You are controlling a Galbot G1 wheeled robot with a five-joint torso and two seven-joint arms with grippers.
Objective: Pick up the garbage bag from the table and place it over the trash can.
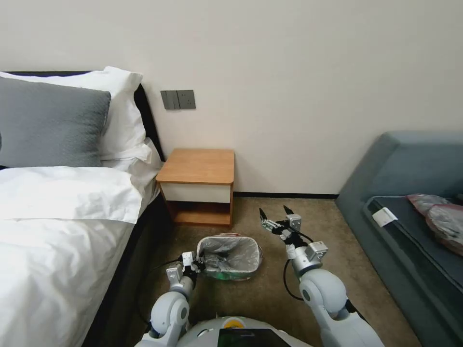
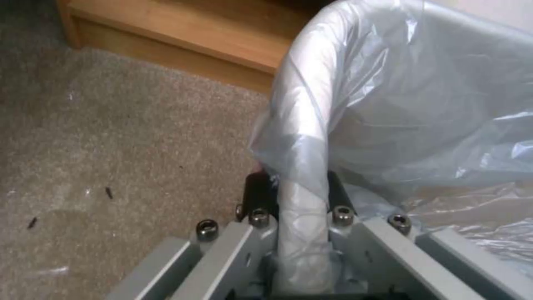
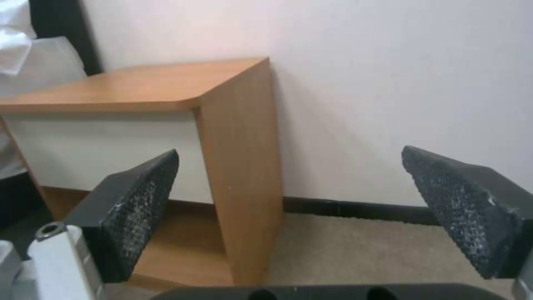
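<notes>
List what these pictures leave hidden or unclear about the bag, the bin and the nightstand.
- Bin's outside: head view, mostly covered by the bag; the left end effector blocks part of the left rim.
- Bin's bottom: left wrist view, veiled by bag folds.
- Nightstand top: left wrist view, cut off by the edge.
- Nightstand shelf: right wrist view, partly behind the open right end effector.

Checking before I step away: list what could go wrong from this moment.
1. The left gripper is shut on the trash can rim with the garbage bag folded over it; pulling away carelessly could drag the thin plastic off or tear it.
2. The can looks tilted, so it might tip on the carpet upon release.
3. The right gripper hangs open, apart from the can, giving no support.
</notes>
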